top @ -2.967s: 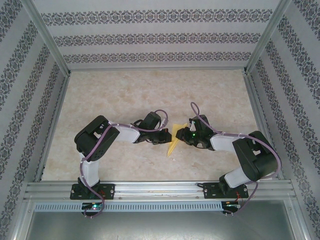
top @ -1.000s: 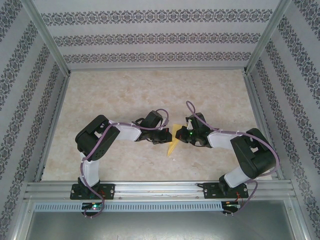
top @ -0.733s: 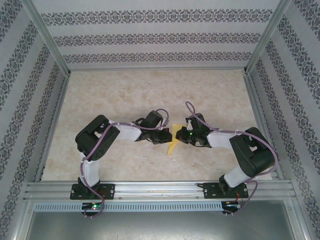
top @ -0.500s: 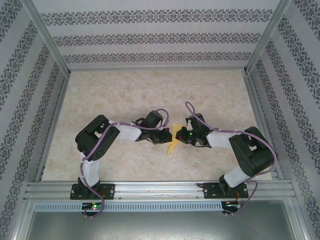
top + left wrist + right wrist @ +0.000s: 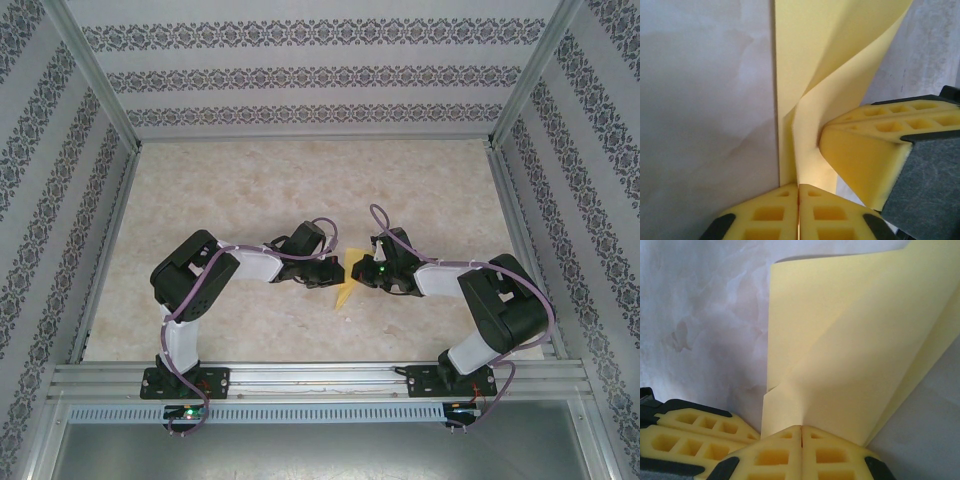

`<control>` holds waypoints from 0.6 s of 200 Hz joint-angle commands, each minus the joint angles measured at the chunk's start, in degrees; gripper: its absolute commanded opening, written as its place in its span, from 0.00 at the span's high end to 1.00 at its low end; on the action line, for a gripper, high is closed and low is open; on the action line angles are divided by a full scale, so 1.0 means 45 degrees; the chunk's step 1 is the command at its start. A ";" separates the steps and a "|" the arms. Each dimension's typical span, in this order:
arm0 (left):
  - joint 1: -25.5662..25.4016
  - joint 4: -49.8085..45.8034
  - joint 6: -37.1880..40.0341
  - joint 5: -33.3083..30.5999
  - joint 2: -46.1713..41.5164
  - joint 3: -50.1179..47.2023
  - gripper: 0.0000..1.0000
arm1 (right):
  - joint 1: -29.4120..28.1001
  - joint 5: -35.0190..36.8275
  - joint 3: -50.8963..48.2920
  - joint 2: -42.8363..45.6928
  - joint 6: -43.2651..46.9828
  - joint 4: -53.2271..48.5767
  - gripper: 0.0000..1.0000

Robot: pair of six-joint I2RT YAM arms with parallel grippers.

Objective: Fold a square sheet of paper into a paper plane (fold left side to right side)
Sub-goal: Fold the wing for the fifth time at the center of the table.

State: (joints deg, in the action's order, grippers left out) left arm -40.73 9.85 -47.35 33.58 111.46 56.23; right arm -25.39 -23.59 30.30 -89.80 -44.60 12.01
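The table (image 5: 250,190) has a pale beige, marbled top, framed by metal rails on the left and right and by a wider metal rail (image 5: 320,375) along its near edge. Near the middle of its near half lies a piece of yellow paper (image 5: 346,292). One strip is flat on the surface and a flap curls up off it.

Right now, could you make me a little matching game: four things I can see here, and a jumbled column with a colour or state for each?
Things:
1. paper
2. table
3. cable
4. left gripper

Colour or state:
A. purple
B. shut, pinching the paper from the left
C. yellow, creased
D. pale, marbled

Pairs: 1-C, 2-D, 3-A, 4-B
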 commanded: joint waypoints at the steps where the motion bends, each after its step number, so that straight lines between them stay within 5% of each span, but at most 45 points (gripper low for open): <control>1: -0.0157 -0.0748 0.0375 -0.1585 0.0124 -0.0288 0.86 | -0.0101 0.0634 -0.0605 -0.0433 0.0404 -0.1575 1.00; 67: 0.0412 -0.1740 0.0917 -0.2255 -0.2452 -0.0723 0.70 | -0.0110 0.0546 -0.0523 -0.0396 0.0477 -0.1617 1.00; 120: 0.0770 -0.2378 0.1214 -0.1597 -0.4234 -0.1156 0.77 | -0.0156 0.0525 -0.0523 -0.0377 0.0517 -0.1624 1.00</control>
State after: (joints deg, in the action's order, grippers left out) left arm -37.93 2.44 -44.01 24.97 94.72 52.07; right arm -25.39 -23.62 30.24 -89.78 -43.55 12.10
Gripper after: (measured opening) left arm 0.261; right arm 0.050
